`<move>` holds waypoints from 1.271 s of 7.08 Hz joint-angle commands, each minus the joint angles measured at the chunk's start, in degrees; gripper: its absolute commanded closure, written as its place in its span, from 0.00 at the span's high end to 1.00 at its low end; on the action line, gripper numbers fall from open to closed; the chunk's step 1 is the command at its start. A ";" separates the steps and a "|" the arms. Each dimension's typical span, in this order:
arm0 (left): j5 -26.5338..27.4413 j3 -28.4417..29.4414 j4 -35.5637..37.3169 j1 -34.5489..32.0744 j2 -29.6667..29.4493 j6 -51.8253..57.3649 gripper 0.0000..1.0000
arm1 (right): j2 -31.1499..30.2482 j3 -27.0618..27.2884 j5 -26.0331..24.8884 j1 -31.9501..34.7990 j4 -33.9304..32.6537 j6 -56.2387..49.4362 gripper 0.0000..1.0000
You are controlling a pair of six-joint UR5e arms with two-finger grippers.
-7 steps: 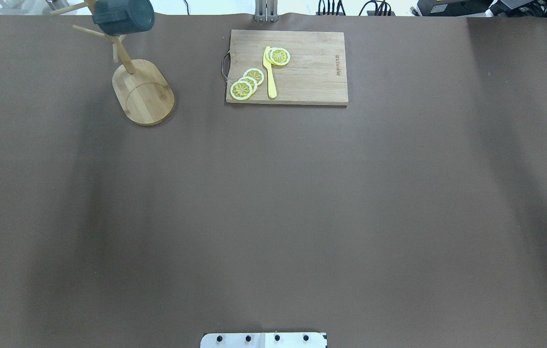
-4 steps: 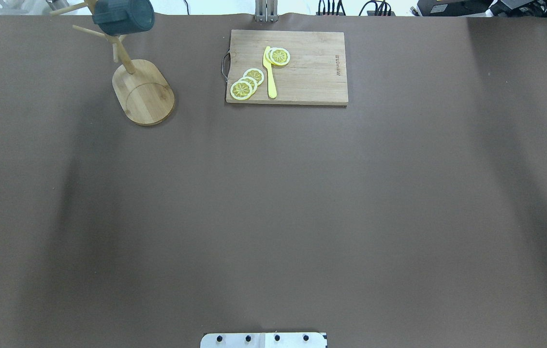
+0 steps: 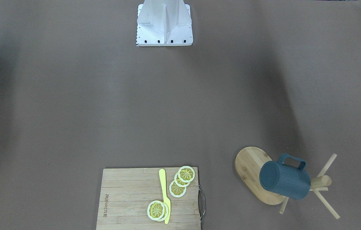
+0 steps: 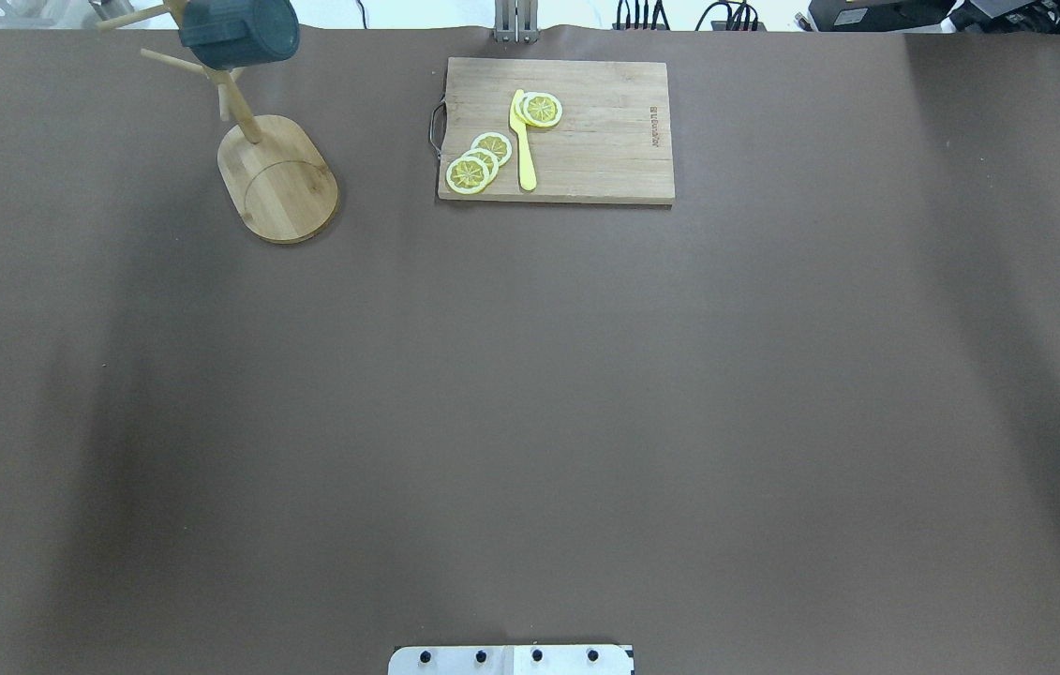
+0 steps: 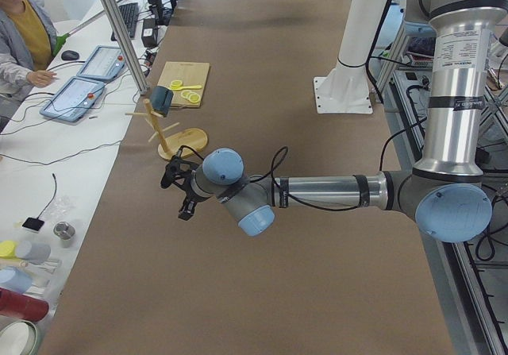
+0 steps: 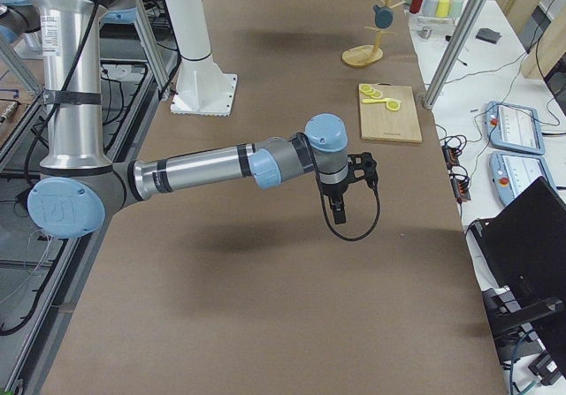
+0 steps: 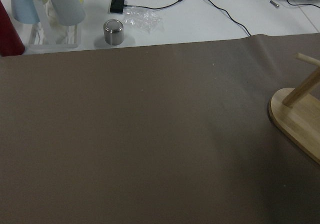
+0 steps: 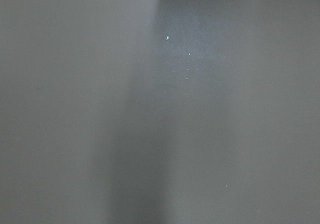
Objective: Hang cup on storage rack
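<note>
Cup (image 3: 284, 180): hanging on storage rack (image 3: 250, 166) peg, well apart from left gripper (image 5: 184, 204) and right gripper (image 6: 340, 211); both are open.

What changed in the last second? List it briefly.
The left gripper moved sideways and a little lower, and turned, still open. The cup stayed hanging on the storage rack; the cutting board, lemon slices and yellow knife did not move.
</note>
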 commanded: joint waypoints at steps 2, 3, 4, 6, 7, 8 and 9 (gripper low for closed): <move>-4.11 -1.66 14.19 -0.65 0.81 1.98 0.97 | -1.24 -0.18 -0.03 -0.03 0.10 -0.10 1.00; -4.63 -3.76 20.86 -0.65 0.81 2.07 0.97 | -1.50 -0.19 -0.03 -0.03 0.10 -0.10 1.00; -4.64 -5.00 23.28 -0.74 1.68 5.55 0.97 | -1.68 -0.19 -0.03 -0.03 0.10 -0.10 1.00; -4.46 -5.10 24.18 -0.74 3.70 12.33 0.97 | -2.03 -0.19 -0.12 -0.03 0.10 -0.10 1.00; -4.20 -5.19 24.53 -0.65 4.75 13.13 0.97 | -2.38 -0.19 -0.12 -0.03 0.18 -0.10 1.00; -3.24 -5.10 24.62 -0.57 5.98 13.32 0.97 | -2.56 -0.19 -0.21 -0.03 0.19 -0.19 1.00; -1.32 -5.27 24.62 -0.56 6.86 13.40 0.97 | -2.73 -0.19 -0.90 -0.03 0.19 -0.36 1.00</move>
